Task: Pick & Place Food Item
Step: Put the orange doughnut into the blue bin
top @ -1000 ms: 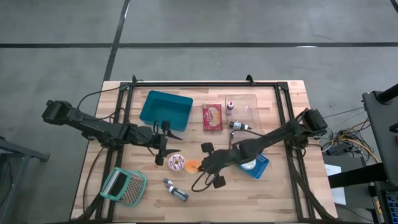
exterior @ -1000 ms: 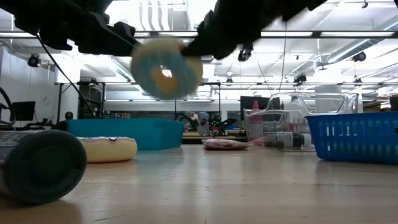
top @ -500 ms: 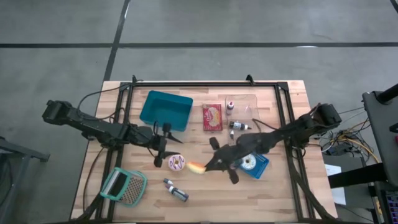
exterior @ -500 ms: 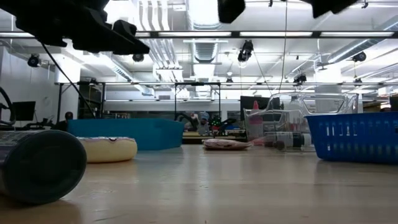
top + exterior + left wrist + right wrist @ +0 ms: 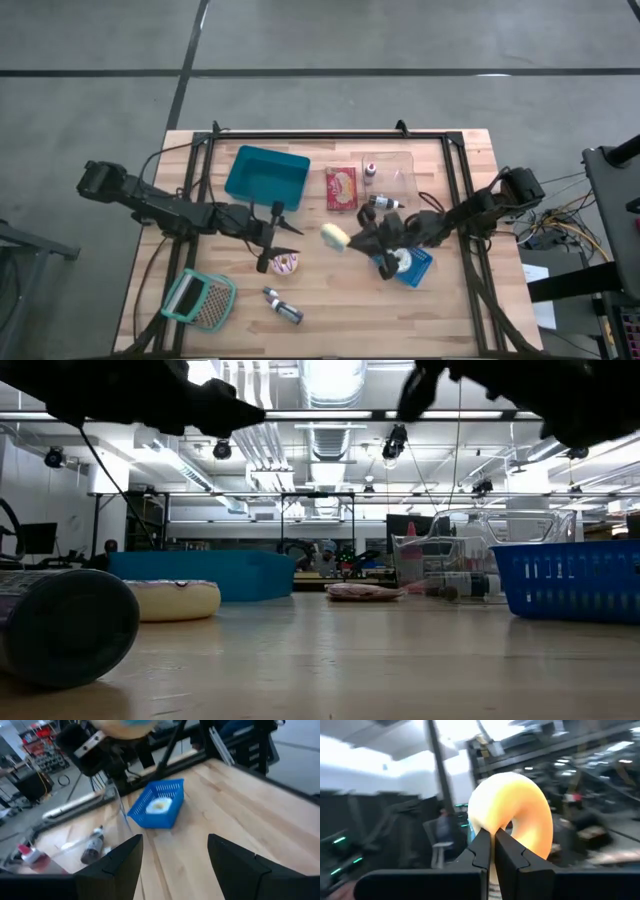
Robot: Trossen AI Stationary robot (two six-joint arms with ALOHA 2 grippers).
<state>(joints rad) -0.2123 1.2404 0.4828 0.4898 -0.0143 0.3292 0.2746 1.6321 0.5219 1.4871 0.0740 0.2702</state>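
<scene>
My right gripper (image 5: pixel 349 238) is shut on a yellow donut (image 5: pixel 334 236) and holds it in the air over the table's middle, left of the blue basket (image 5: pixel 410 264). The right wrist view shows this donut (image 5: pixel 512 815) large behind the shut fingers. A pink-iced donut (image 5: pixel 287 264) lies flat on the table. My left gripper (image 5: pixel 284 240) hovers open just beyond its far side, with nothing between its fingers (image 5: pixel 125 865). The left wrist view looks toward the basket (image 5: pixel 157 809), which has a pale item in it. My right gripper pinches the donut's ring (image 5: pixel 495 831) between its two shut fingertips (image 5: pixel 481 847), at the edge of the hole. The fingers come from the table's right side and slant upward. The donut is lifted clear of the table and stands on edge beyond the fingertips.
A teal bin (image 5: pixel 266 177) stands at the far left. A red packet (image 5: pixel 341 188) and a clear box (image 5: pixel 392 170) with small bottles are at the far middle. A grater (image 5: pixel 200 299) and a dark bottle (image 5: pixel 283 306) lie near the front edge.
My right gripper has carried the yellow donut up from beside the pink donut, toward the table's right and far side. It has tipped its fingers upward, so the donut has left the low view. The pink donut has stayed in place.
</scene>
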